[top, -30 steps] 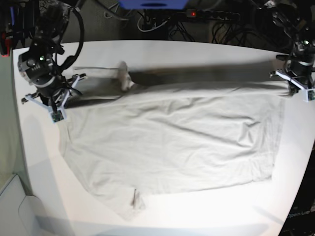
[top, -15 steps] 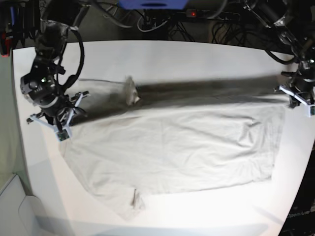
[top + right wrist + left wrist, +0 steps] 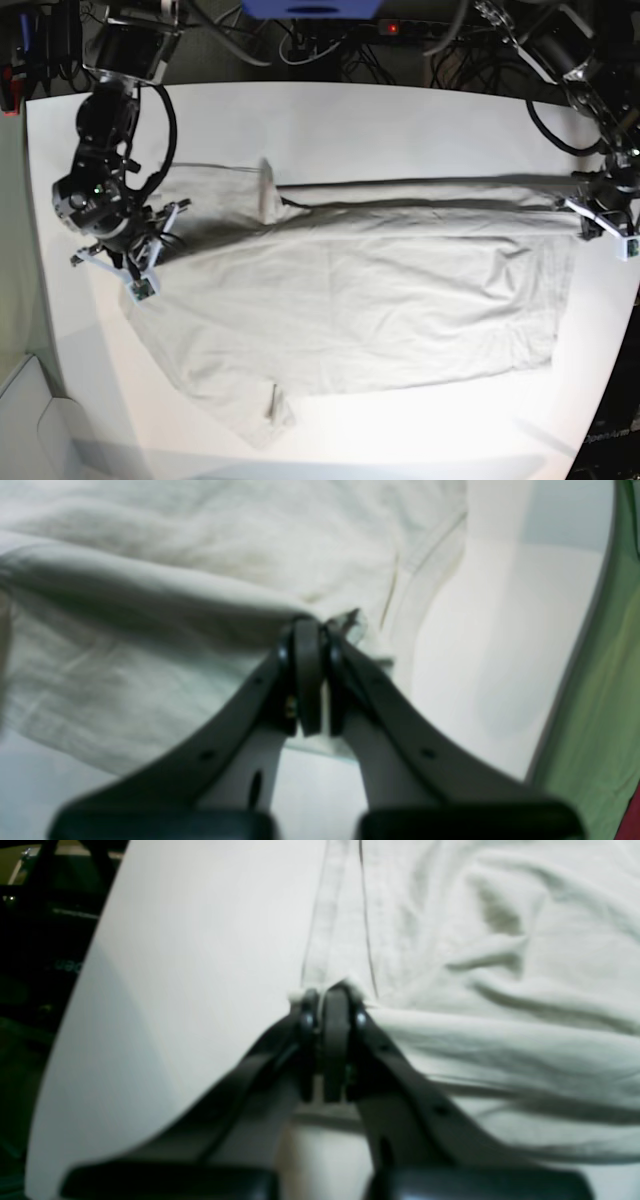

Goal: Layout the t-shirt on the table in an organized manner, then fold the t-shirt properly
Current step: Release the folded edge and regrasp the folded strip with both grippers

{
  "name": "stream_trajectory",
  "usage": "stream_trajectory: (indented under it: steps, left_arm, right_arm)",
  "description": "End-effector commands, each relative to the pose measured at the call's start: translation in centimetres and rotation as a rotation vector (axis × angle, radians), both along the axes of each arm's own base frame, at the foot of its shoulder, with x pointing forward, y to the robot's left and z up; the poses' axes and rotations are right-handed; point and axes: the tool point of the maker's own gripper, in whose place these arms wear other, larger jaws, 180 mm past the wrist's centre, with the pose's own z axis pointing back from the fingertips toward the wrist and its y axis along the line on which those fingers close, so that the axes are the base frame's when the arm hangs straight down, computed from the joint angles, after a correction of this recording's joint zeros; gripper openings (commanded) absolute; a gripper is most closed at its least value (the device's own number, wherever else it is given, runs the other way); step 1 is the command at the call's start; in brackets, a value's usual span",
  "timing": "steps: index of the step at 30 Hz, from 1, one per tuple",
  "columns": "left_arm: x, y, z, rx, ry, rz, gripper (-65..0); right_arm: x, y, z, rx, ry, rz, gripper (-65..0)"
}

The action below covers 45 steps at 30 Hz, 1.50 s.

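You are looking at a robotics lab bench, a white table (image 3: 330, 110) with two arms mounted at its ends, black cables (image 3: 320, 45) tangled behind its far edge, a power strip (image 3: 420, 30) with a red light beside them, dark clutter beyond.

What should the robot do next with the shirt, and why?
Probably carry the pinched far edge toward the near side and lay it down. The left gripper and right gripper are each shut on a corner of the t-shirt, with that edge lifted above the table, while the rest lies flat.
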Motion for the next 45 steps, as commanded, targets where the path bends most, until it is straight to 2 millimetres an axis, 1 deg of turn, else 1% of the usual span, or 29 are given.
stream_trajectory:
  steps: [1,7,8,14,16,19,27,31,33,34,35,37,38,40,41,42,43,44,45]
  left_arm:
    - [1.0,1.0,1.8,0.026,-0.056,0.005,-64.8]
    - [0.6,1.4,0.4,-0.002,-0.023,0.010,-64.8]
    - [0.7,1.4,0.4,-0.003,-0.025,0.010,-64.8]
    - [1.6,1.3,1.2,-0.008,-0.052,0.010,-64.8]
    - [2.3,1.3,1.7,-0.006,-0.068,0.011,-64.8]
    - [2.7,1.2,2.0,-0.009,-0.080,0.009,-64.8]
    - [2.9,1.1,2.1,-0.011,-0.082,0.007,-64.6]
    - [3.4,1.3,2.7,-0.007,-0.098,0.008,-64.5]
    - [3.4,1.2,2.4,-0.015,-0.093,0.008,-64.3]
    - [3.4,1.2,2.4,-0.015,-0.091,0.008,-63.2]
    - [3.4,1.2,2.4,-0.014,-0.092,0.008,-60.8]
    - [3.4,1.3,2.4,-0.016,-0.092,0.011,-51.6]
    - [3.3,1.3,2.3,-0.016,-0.090,0.011,-45.1]
    - [3.2,1.3,2.3,-0.013,-0.088,0.011,-30.0]
    - [3.1,1.3,2.4,-0.015,-0.094,0.013,-22.1]
    - [3.1,1.3,2.5,-0.017,-0.098,0.017,-15.5]
    - [2.8,1.7,2.7,-0.016,-0.106,0.033,-8.9]
    - [2.5,2.3,3.1,-0.013,-0.119,0.054,-2.7]
    - [2.1,2.6,3.4,-0.013,-0.133,0.075,0.0]
  right_arm:
    - [1.2,-0.1,1.6,0.005,-0.061,-0.004,-64.9]
    - [1.6,-0.1,1.8,0.009,-0.067,-0.003,-64.9]
    - [1.8,0.0,2.1,0.010,-0.074,-0.003,-64.9]
    - [2.6,0.2,1.5,0.028,-0.058,-0.003,-64.9]
    - [3.2,0.3,2.0,0.033,-0.070,-0.002,-64.9]
    - [3.6,0.3,2.4,0.033,-0.081,-0.002,-64.9]
    - [3.6,0.1,2.4,0.029,-0.081,-0.003,-64.9]
    - [3.5,0.1,2.4,0.029,-0.080,-0.003,-64.8]
    - [3.5,0.2,2.4,0.028,-0.080,-0.001,-63.3]
    - [3.5,0.2,2.3,0.028,-0.077,-0.002,-61.0]
    - [3.5,0.1,2.3,0.026,-0.077,-0.002,-57.7]
    - [3.3,-0.5,2.2,0.009,-0.067,-0.006,-48.8]
    - [3.3,-0.6,2.3,0.006,-0.068,-0.006,-43.7]
    - [3.2,-0.8,2.4,0.001,-0.071,-0.007,-32.7]
    - [3.3,-0.9,2.7,-0.001,-0.080,-0.011,-28.7]
    - [3.3,-1.1,3.3,-0.009,-0.096,-0.014,-26.1]
    - [3.0,-1.2,3.5,-0.016,-0.104,-0.015,-25.1]
    - [2.6,-1.2,3.9,-0.025,-0.115,-0.014,-25.4]
    - [2.4,-1.2,4.4,-0.033,-0.131,-0.013,-25.7]
